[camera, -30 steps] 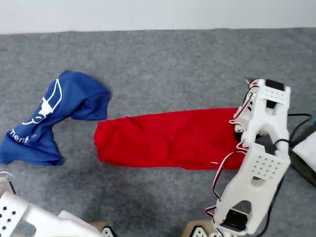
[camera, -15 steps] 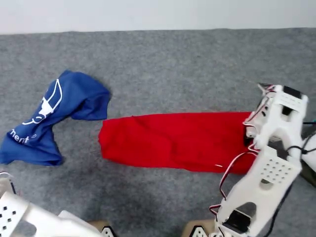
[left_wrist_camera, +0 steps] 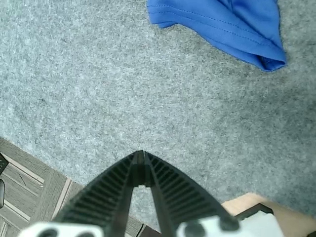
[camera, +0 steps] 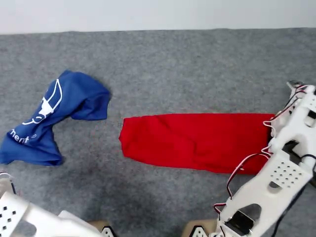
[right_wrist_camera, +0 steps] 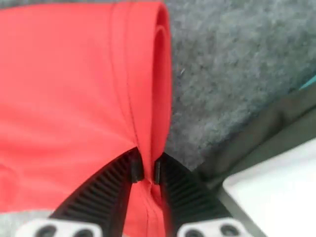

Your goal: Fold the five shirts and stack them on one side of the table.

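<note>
A red shirt (camera: 197,141), folded into a long band, lies across the middle of the grey table. My right gripper (right_wrist_camera: 144,170) is shut on the red shirt's (right_wrist_camera: 74,98) hem at its right end, under the white right arm (camera: 284,163). A crumpled blue shirt (camera: 54,116) with white print lies at the left. My left gripper (left_wrist_camera: 143,165) hovers shut and empty over bare felt near the table's front edge, with the blue shirt's hem (left_wrist_camera: 222,24) farther off.
The grey felt mat (camera: 173,69) covers the table. A dark strip and a white object (right_wrist_camera: 276,168) lie at the table's right edge beside the right gripper. The wooden floor (left_wrist_camera: 24,197) shows past the front edge.
The right arm has moved to the right, dragging the red shirt with it; the shirt's left end has slid away from the blue shirt. The left arm has kept still.
</note>
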